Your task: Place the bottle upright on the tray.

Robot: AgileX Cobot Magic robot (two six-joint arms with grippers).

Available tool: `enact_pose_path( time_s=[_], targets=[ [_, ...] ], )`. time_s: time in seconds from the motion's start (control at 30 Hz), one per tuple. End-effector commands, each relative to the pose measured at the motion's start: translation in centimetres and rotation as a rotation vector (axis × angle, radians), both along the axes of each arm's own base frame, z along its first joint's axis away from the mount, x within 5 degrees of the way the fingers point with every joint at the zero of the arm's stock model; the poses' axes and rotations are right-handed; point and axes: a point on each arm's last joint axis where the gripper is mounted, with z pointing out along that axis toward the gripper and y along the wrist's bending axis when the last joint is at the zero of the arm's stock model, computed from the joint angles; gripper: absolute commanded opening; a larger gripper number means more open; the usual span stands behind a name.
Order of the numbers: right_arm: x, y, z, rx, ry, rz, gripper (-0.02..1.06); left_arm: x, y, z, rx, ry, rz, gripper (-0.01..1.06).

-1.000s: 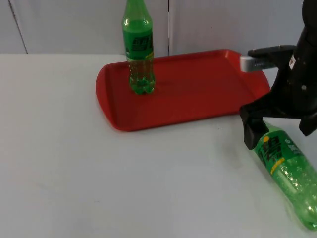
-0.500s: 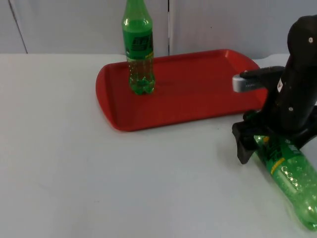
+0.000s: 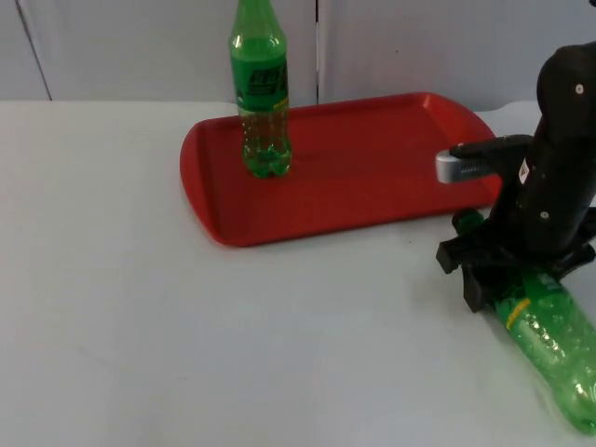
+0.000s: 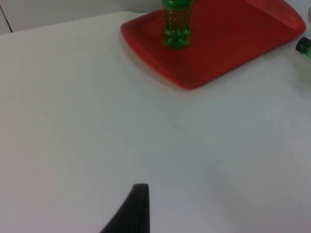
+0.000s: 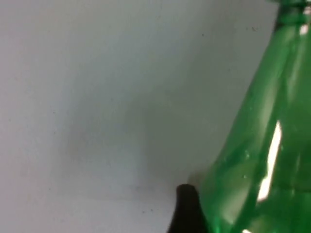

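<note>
A: On the tabletop (image 3: 140, 307), at about 4 o'clock in the top view, a green bottle (image 3: 545, 340) lies on its side, off the tray. Cap end points toward 11 o'clock, just beside the tray's near right corner.

B: Tray state?

A: Red tray (image 3: 372, 182) sits at 12 o'clock, flat. A second bottle (image 3: 260, 88) stands upright on it, near its left end. The left wrist view has that one too (image 4: 176, 22), standing on the tray (image 4: 233, 43).

B: Right end effector?

A: Right end effector (image 3: 494, 270) is down over the lying bottle's neck and shoulder, one finger (image 3: 475, 287) on each side of it. The right wrist view has the green shoulder (image 5: 257, 160) up against one black fingertip (image 5: 187, 208). Can't tell whether it's clenched on the bottle or just straddling it.

B: Left?

A: Left arm waits. Its fingertip (image 4: 133, 208) hangs over bare tabletop (image 4: 73, 121), well apart from the tray. Can't tell if that end effector is released or clenched.
</note>
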Motion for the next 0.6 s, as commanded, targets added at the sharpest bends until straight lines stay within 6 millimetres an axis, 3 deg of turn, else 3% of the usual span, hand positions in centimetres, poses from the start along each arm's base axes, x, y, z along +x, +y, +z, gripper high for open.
enact_pose_path(
  time_s=[0.0,0.07,0.1,0.13,0.2,0.57],
  targets=[
    [0.01,-0.22,0.0,0.0,0.0,-0.008,0.49,0.02,0.04,-0.11,-0.004,-0.001,0.003,1.05],
    [0.01,-0.25,0.0,-0.004,0.0,-0.004,0.31,0.02,0.04,-0.11,-0.004,-0.001,0.003,1.05],
    [0.01,-0.25,0.0,-0.004,0.0,-0.004,0.31,0.02,0.04,-0.11,-0.004,-0.001,0.003,1.05],
    [0.02,-0.27,0.0,-0.006,-0.001,-0.003,0.15,0.02,0.04,-0.11,-0.004,-0.001,0.003,1.05],
    [0.02,-0.28,0.0,-0.007,-0.001,-0.001,0.0,0.02,0.04,-0.11,-0.004,-0.001,0.003,1.05],
    [0.26,-0.17,0.36,0.002,-0.016,-0.018,0.0,0.02,0.04,-0.11,-0.004,-0.001,0.003,1.05]
  ],
)
